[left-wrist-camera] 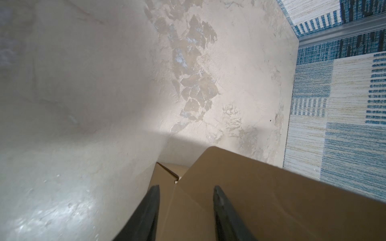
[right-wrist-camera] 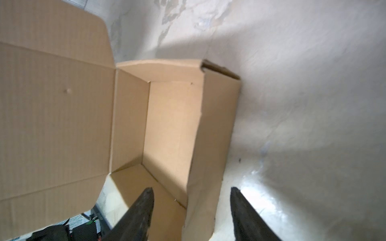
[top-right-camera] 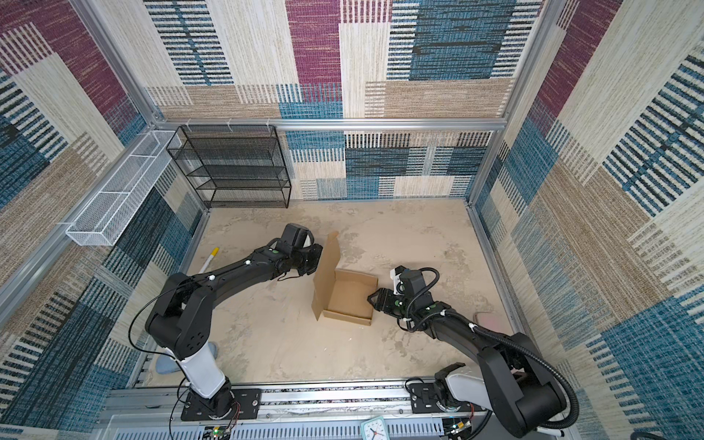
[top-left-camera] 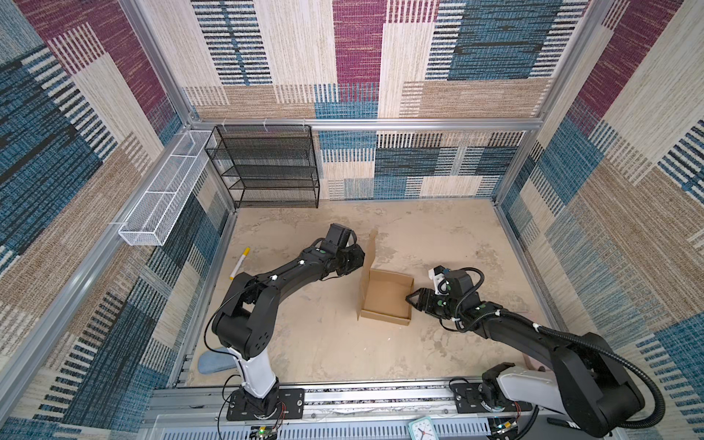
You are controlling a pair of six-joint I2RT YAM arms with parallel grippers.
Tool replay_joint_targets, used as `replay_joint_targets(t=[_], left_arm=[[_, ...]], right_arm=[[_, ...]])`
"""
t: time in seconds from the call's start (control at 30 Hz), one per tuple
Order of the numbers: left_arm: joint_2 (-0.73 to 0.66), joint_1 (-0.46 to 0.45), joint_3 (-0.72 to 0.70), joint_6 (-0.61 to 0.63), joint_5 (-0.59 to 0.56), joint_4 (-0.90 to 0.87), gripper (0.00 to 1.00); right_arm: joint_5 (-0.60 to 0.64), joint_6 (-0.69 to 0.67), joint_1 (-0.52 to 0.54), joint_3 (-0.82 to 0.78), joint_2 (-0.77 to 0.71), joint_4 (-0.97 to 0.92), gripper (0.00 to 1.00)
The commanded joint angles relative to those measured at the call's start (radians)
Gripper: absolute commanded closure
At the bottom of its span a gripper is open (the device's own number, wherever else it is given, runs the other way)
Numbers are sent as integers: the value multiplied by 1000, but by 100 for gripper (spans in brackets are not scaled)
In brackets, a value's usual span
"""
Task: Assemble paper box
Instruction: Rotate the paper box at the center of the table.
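Shows the left gripper (left-wrist-camera: 186, 188) with two dark fingers (left-wrist-camera: 222, 210) spread apart in front of the brown paper box (left-wrist-camera: 271, 198), a fold line (left-wrist-camera: 170, 208) running between them. Just past the fingertips, a thin dark slit (left-wrist-camera: 167, 170) in the cardboard. Beyond, a mottled pale table (left-wrist-camera: 104, 104), bordered by a blue-and-cream patterned wall (left-wrist-camera: 344, 108) and metal rail (left-wrist-camera: 342, 31).

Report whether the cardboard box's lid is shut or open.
Open. The lid stands upright at one edge of the paper box, whose empty inside shows in both top views.
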Motion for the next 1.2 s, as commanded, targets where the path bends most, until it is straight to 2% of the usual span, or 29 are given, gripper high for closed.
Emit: replay_joint_targets(t=[0.0,0.17,0.37,0.63,0.93,0.97,1.03,1.17], left_arm=[[43,1,57,20,70,27,55],[89,0,124,14,99,30,55],[135,-4,216,30,153,18,54],[188,-7,371,142,190,-82,52],[260,33,561,290,311,-146,48],[264,39,589,311,349,-173,48],[250,50,612,352,352,-202,47],[154,90,572,404,281,-211,45]], right_arm=[[-6,86,46,-20,-44,81,39],[43,128,145,-22,-38,112,39],[80,183,266,-12,42,219,39],[161,231,448,94,155,299,39],[165,216,503,161,218,283,40],[176,201,502,170,202,258,40],[229,159,503,196,155,174,39],[364,53,500,243,26,-3,38]])
